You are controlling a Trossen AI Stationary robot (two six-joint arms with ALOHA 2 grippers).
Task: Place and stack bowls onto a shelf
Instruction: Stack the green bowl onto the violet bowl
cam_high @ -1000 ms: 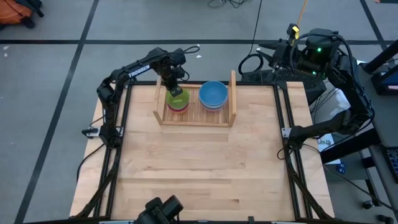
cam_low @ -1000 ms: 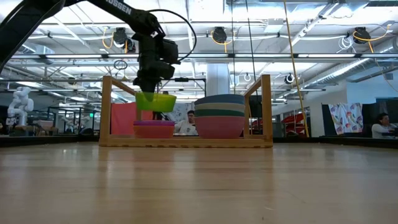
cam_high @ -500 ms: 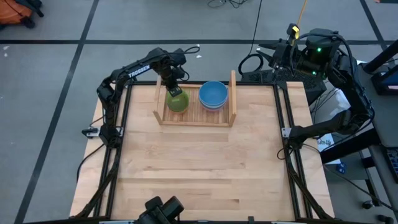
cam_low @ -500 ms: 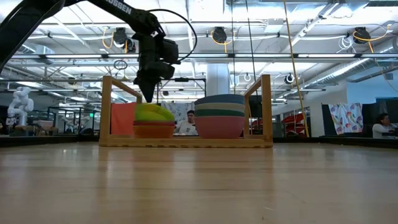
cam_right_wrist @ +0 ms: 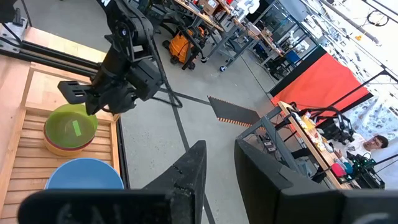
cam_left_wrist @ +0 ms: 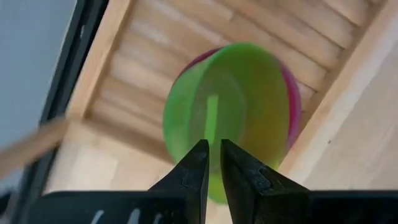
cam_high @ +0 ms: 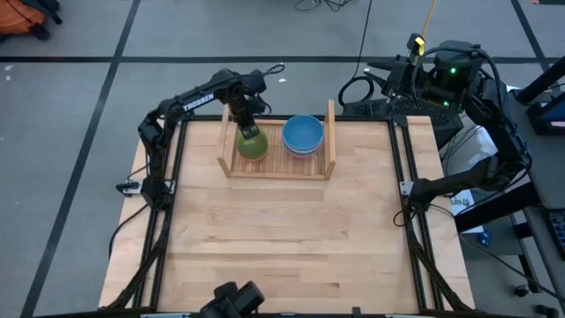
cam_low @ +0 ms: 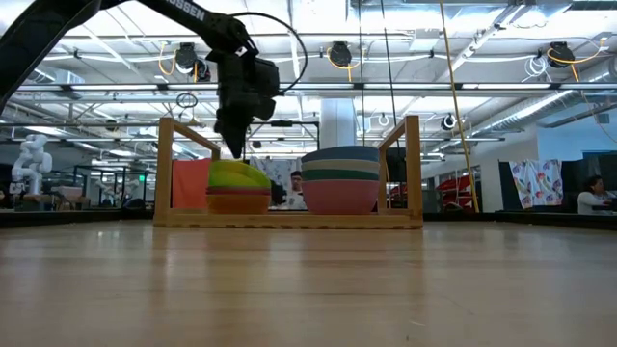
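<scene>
The green bowl (cam_high: 252,146) (cam_left_wrist: 230,106) lies tilted on a small stack of bowls, with a red-magenta rim (cam_left_wrist: 292,106) showing under it, in the left half of the shelf (cam_high: 278,168). My left gripper (cam_low: 234,151) (cam_left_wrist: 211,165) points straight down just above the green bowl's rim. It is open by a narrow gap with nothing between the fingers. A second stack, with the blue bowl (cam_high: 303,134) on top, fills the shelf's right half. My right gripper (cam_right_wrist: 221,149) waits open, raised beyond the table's far right corner.
The shelf's two upright side boards (cam_low: 165,169) (cam_low: 413,169) flank both stacks. The wide wooden tabletop (cam_high: 282,238) stretches in front of the shelf. The right arm's base and cables (cam_high: 441,79) sit along the table's right edge.
My left gripper has let go of the green bowl. The bowl hung level under the fingers a second ago. It has dropped onto the left stack and now rests there tilted. The gripper has stayed above it.
</scene>
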